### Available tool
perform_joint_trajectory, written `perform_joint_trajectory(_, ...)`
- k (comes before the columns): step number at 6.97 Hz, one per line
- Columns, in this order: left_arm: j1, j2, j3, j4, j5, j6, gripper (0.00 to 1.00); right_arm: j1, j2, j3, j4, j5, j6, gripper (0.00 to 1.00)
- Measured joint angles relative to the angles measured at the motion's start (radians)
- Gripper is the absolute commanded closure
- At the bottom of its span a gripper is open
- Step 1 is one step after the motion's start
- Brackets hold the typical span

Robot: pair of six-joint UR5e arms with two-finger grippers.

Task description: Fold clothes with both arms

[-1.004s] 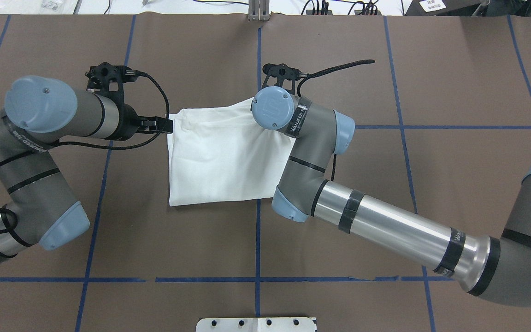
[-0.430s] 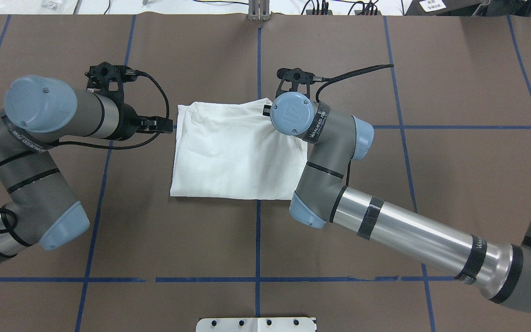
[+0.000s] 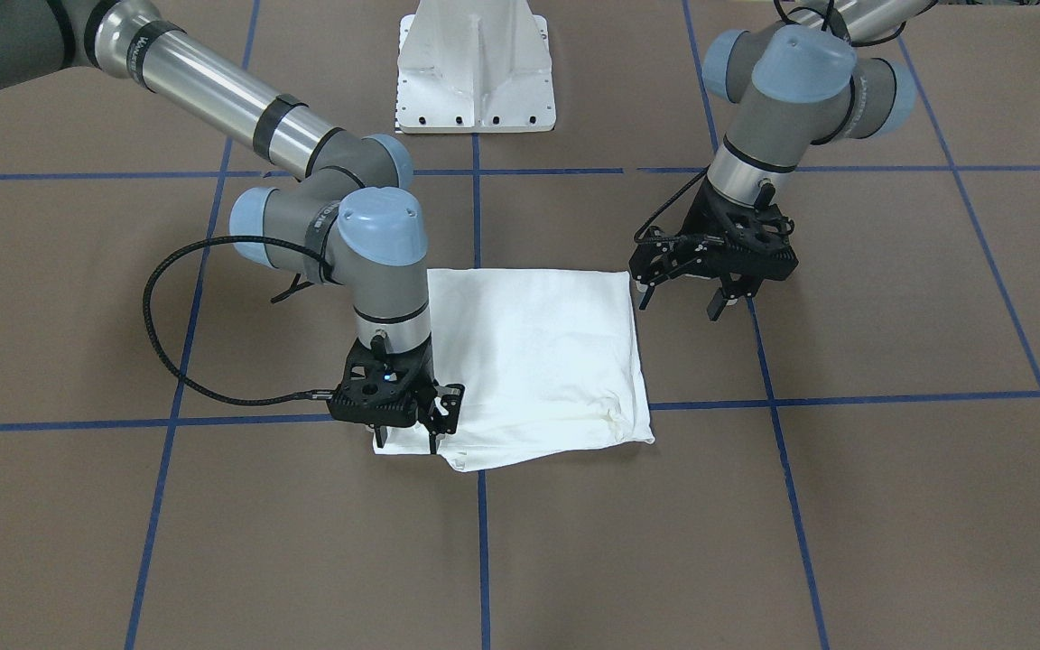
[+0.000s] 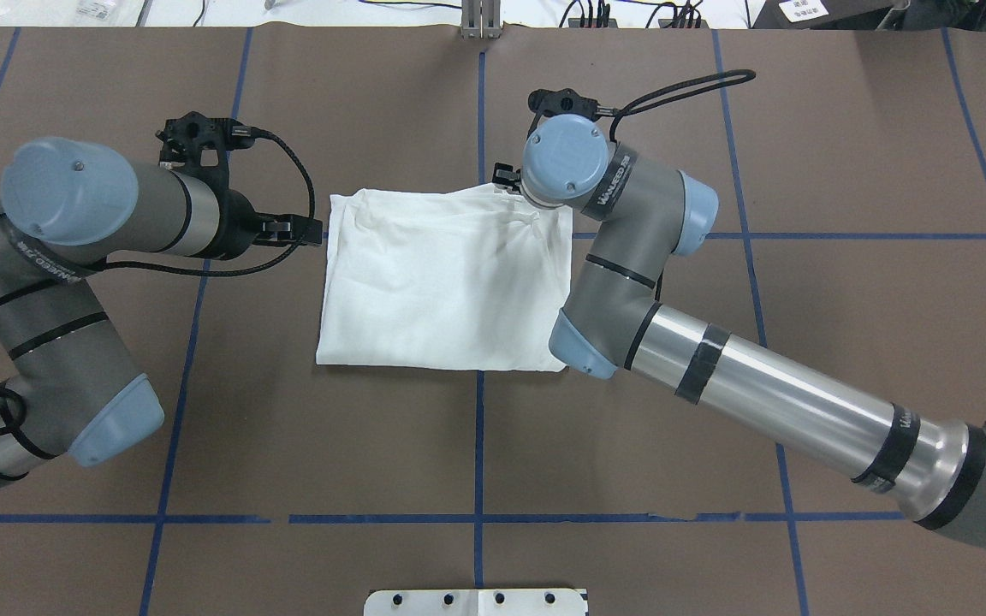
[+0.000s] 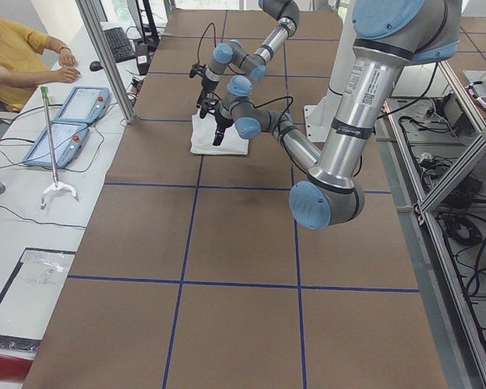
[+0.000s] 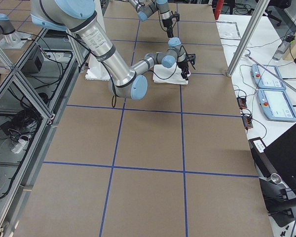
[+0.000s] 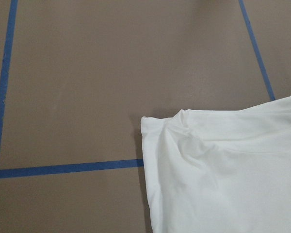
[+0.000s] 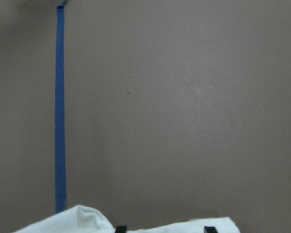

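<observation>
The brown desk point(image 4: 373, 445), marked into squares by blue tape lines point(image 4: 480, 445), carries everything. The right arm point(image 4: 767, 402) reaches in long from the right of the overhead view, and its wrist bends down over the shirt's far right corner. The left arm point(image 4: 74, 342) is folded up on the left. The white T-shirt point(image 4: 442, 291) lies folded in a rough square at the desk's middle, flat, with creases along its far edge. The right tool point(image 3: 406, 441) points down at a slant at that far right corner. Its fingers are spread wide with cloth between the tips, not pinching it. The left tool point(image 4: 315, 233) hovers just beside the shirt's far left corner, fingers apart, holding nothing.
</observation>
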Motion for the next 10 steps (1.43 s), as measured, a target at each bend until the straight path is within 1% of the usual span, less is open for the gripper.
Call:
perform_joint_trajectory(1,-0.014,0.024,-0.033,0.01,-0.04,0.033,0.0,0.065,-0.005,0.006,-0.018,0.13,-0.074,0.0)
perform_joint_trajectory(2,-0.058,0.069,-0.084,0.039,-0.096,0.124,0.0,0.135,-0.028,0.05,-0.09,0.251,-0.189,0.0)
perform_joint_trajectory(3,-0.134,0.13,-0.143,0.091,-0.15,0.26,0.0,0.203,-0.093,0.164,-0.217,0.335,-0.341,0.0)
perform_joint_trajectory(4,-0.227,0.196,-0.184,0.127,-0.198,0.408,0.0,0.272,-0.184,0.298,-0.338,0.387,-0.502,0.0)
perform_joint_trajectory(5,-0.346,0.267,-0.195,0.149,-0.249,0.604,0.0,0.366,-0.294,0.411,-0.43,0.446,-0.689,0.0)
perform_joint_trajectory(6,-0.48,0.318,-0.177,0.184,-0.289,0.816,0.0,0.479,-0.406,0.467,-0.479,0.513,-0.887,0.0)
perform_joint_trajectory(7,-0.6,0.349,-0.145,0.232,-0.321,0.979,0.0,0.58,-0.505,0.485,-0.5,0.559,-1.056,0.0)
perform_joint_trajectory(8,-0.69,0.382,-0.109,0.275,-0.345,1.067,0.0,0.658,-0.598,0.491,-0.506,0.579,-1.187,0.0)
perform_joint_trajectory(10,-0.806,0.449,-0.004,0.303,-0.362,1.119,0.0,0.786,-0.789,0.494,-0.502,0.582,-1.415,0.0)
